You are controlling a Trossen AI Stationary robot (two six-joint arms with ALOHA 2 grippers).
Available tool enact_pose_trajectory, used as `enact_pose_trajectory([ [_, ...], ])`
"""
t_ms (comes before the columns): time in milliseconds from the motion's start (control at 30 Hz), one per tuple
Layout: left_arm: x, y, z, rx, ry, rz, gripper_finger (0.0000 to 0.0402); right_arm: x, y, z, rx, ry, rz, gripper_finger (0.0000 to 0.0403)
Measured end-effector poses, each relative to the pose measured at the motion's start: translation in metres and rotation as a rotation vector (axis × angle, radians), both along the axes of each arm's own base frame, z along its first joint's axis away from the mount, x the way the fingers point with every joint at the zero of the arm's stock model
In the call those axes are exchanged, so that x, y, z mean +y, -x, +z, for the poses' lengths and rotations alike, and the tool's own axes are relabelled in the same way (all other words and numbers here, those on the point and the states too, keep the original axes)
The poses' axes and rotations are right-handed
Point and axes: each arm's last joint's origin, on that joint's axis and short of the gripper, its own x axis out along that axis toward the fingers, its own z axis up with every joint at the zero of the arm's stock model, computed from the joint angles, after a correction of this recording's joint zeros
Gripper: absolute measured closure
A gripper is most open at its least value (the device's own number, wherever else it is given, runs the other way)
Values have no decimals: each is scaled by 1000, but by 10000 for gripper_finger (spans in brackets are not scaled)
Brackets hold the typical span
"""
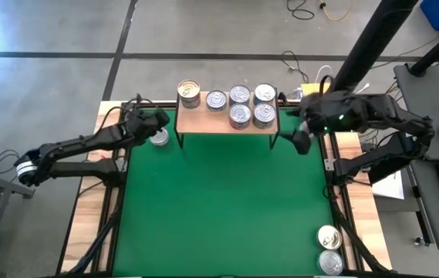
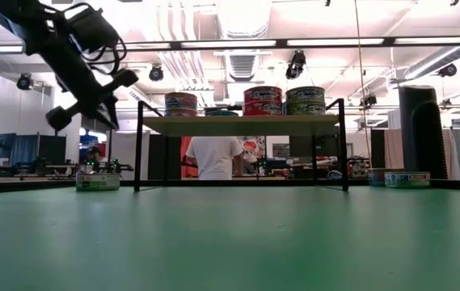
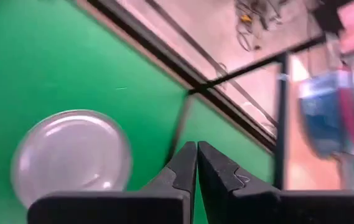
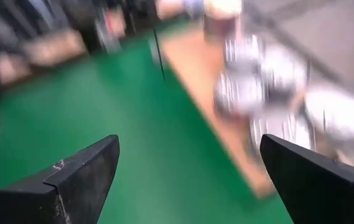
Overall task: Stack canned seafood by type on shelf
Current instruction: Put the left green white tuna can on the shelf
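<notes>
The shelf (image 1: 227, 122), a light-wood board on black legs, stands at the far middle of the green mat. Several cans (image 1: 240, 116) sit on it on their bottoms, and a gold-topped stack (image 1: 189, 93) stands at its left end. One silver-topped can (image 1: 159, 138) (image 3: 71, 155) rests on the mat by the shelf's left leg. My left gripper (image 1: 158, 123) (image 3: 196, 168) is shut in the air well above this can and does not touch it. My right gripper (image 1: 300, 140) (image 4: 189, 155) hangs open in the air off the shelf's right end, with nothing between its fingers.
Two more cans (image 1: 329, 236) (image 1: 331, 262) sit at the mat's near right corner. A wooden border (image 1: 88, 208) and black rails frame the mat. The mat (image 1: 227, 208) lies bare between the shelf and the near edge. A person stands in the room beyond the table (image 2: 213, 158).
</notes>
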Motion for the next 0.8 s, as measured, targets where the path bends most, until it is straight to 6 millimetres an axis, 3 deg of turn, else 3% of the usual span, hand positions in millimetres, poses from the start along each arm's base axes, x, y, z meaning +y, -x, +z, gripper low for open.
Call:
enact_pose_trajectory([
  [200, -6, 12, -9, 93, 18, 56, 402, 16, 10, -44, 384, -125, -7, 21],
  [467, 3, 6, -21, -7, 83, 226, 402, 42, -8, -72, 347, -186, 51, 21],
  [667, 3, 5, -50, -35, 239, 406, 402, 53, -14, -87, 355, -191, 106, 21],
  [800, 3, 2, -71, -90, 284, 393, 402, 58, -13, -91, 372, -193, 132, 21],
])
